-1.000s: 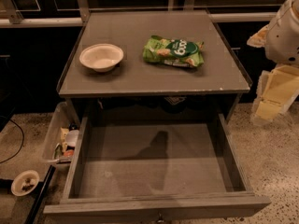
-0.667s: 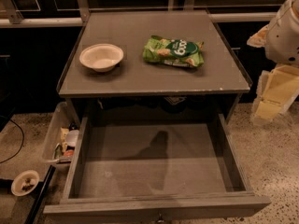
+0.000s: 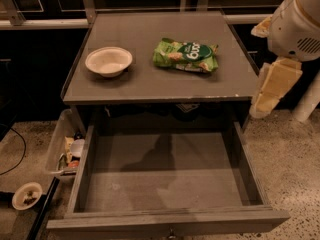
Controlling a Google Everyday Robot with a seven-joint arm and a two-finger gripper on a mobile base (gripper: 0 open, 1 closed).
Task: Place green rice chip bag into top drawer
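Observation:
The green rice chip bag (image 3: 185, 56) lies flat on the grey cabinet top (image 3: 150, 84), right of centre. The top drawer (image 3: 165, 181) is pulled wide open below the top, and its flat grey bottom is bare. My gripper (image 3: 261, 105) hangs from the white arm (image 3: 295, 26) at the right edge of the view. It is beside the cabinet's right front corner, apart from the bag and above the floor to the right of the drawer.
A white bowl (image 3: 108, 61) stands on the left of the cabinet top. A clear plastic bin of clutter (image 3: 64, 149) sits on the floor left of the drawer. A small dish (image 3: 27, 195) and a black cable (image 3: 17, 149) lie on the speckled floor at left.
My arm and gripper have shifted a little to the left, toward the cabinet's right edge. The bag, bowl and drawer have not moved.

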